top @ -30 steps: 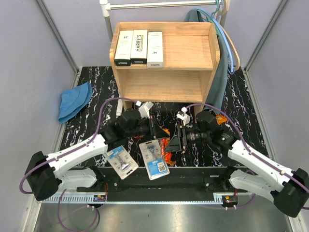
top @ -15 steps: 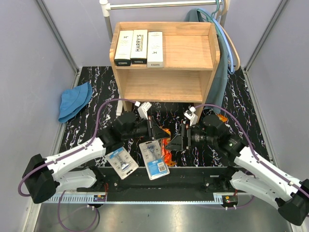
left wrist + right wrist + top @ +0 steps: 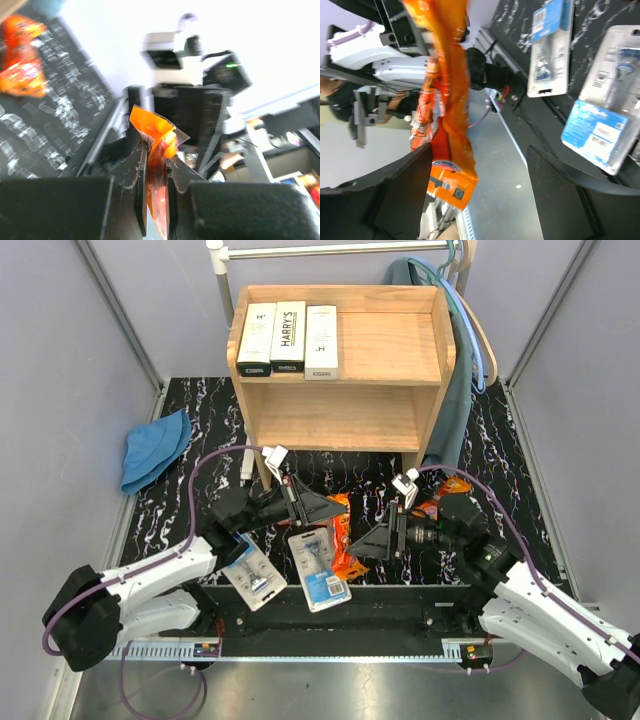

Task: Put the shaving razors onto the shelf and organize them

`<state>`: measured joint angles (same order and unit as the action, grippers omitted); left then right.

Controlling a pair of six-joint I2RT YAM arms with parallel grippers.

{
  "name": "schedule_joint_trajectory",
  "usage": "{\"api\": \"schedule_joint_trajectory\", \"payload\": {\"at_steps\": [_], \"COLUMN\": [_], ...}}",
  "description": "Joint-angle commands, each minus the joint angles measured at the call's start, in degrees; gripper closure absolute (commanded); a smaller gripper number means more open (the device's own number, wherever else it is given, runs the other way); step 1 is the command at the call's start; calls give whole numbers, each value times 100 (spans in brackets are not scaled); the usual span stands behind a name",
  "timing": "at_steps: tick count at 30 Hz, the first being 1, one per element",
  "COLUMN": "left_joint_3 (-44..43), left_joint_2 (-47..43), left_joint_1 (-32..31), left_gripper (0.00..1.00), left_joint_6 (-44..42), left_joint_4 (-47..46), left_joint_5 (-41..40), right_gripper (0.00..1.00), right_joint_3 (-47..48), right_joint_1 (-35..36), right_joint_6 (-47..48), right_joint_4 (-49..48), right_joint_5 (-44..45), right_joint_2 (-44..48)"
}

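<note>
My left gripper is shut on an orange pouch and holds it above the table's front middle; in the left wrist view the pouch is pinched between both pads. My right gripper stands open just right of it. In the right wrist view the pouch hangs by the left finger, gripped by neither. Another orange pouch lies by the right arm. Two blister cards lie flat near the front. Three white boxes sit on the top left of the wooden shelf.
A blue cloth hat lies at the left of the black marbled table. A metal clothes rail with hanging garments stands behind and right of the shelf. The shelf's lower tier holds nothing.
My right gripper has opened and let go of the orange pouch. My left gripper keeps the pouch and has risen slightly.
</note>
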<state>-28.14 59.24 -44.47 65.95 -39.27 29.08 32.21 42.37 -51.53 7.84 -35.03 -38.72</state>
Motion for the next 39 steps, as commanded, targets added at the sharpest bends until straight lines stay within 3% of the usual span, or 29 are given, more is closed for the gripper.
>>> {"api": "schedule_joint_trajectory", "payload": {"at_steps": [1,8,11,12,15,19,22,23,25,26,27,29,30,33,34,39], "left_joint_3": [28,-139,-139,-139,-122,-51,19,19,10,-16,-33,-121,-174,-490,-682,-868], "left_joint_2": [227,720,852,878,984,1010,914,861,651,545,301,27,-253,-841,-983,-1862], "left_joint_1": [35,35,35,35,35,35,35,35,35,35,35,35,26,35,35,79], "left_gripper": [100,100,100,100,100,100,95,86,79,75,61,50,30,3,1,1], "left_joint_6": [576,910,954,972,990,937,797,640,437,157,-11,-536,-705,-1373,-1610,-1753], "left_joint_4": [-2022,-2848,-2955,-2999,-3061,-2982,-2606,-2447,-2078,-1502,-1166,-85,319,2111,2934,4127], "left_joint_5": [335,502,458,458,458,476,493,493,441,380,301,29,-242,-1040,-1254,-2220], "right_gripper": [19,22,32,41,55,90,93,94,94,95,95,95,95,96,95,96], "right_joint_3": [-337,-707,-725,-707,-698,-672,-549,-470,-400,-295,-250,-119,-83,84,128,365], "right_joint_1": [43,43,43,43,43,43,43,35,35,43,43,43,43,35,35,43], "right_joint_6": [-603,-1262,-1360,-1386,-1447,-1439,-1255,-1211,-1097,-1044,-948,-868,-824,-719,-675,-446], "right_joint_4": [-1239,-2487,-2620,-2647,-2726,-2656,-2226,-2121,-1830,-1699,-1489,-1312,-1180,-899,-828,-416], "right_joint_5": [-355,-610,-619,-628,-646,-558,-427,-391,-295,-268,-224,-163,-136,-31,-5,127], "right_joint_2": [84,145,119,110,58,58,119,145,180,189,189,207,198,181,154,-56]}}
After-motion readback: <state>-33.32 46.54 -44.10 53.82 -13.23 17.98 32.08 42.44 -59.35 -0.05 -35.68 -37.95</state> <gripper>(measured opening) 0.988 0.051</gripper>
